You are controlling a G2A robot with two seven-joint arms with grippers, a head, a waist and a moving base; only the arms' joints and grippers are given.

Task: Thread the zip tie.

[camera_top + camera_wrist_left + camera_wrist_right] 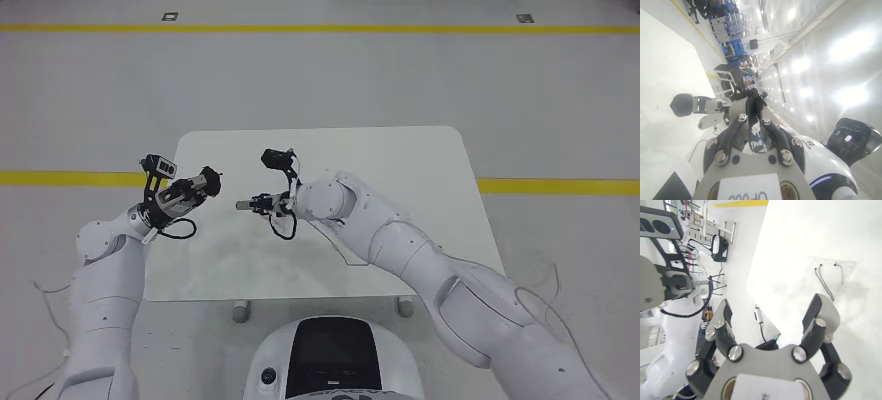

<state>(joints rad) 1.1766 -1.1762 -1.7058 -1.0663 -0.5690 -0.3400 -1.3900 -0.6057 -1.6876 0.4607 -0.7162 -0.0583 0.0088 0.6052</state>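
My right end effector [771, 302] spread near clear plastic sheet [849, 266] bearing thin black zip ties [824, 281], probably to pick one; left end effector [753, 102] pressed together.

top: above, looking down | wrists: close behind left hand [755, 97], right hand [770, 307], facing each other | shared: table [420, 160]

We hold our left arm [100, 270] and our right arm [420, 255] forward, both bent at the elbow, with the wrists turned inward so the grippers face each other, near but apart. Our left gripper [209, 182] has its fingers [750, 108] pressed together. Our right gripper [770, 305] is spread wide, its ribbed pads [811, 309] well apart, pointing toward the left wrist.
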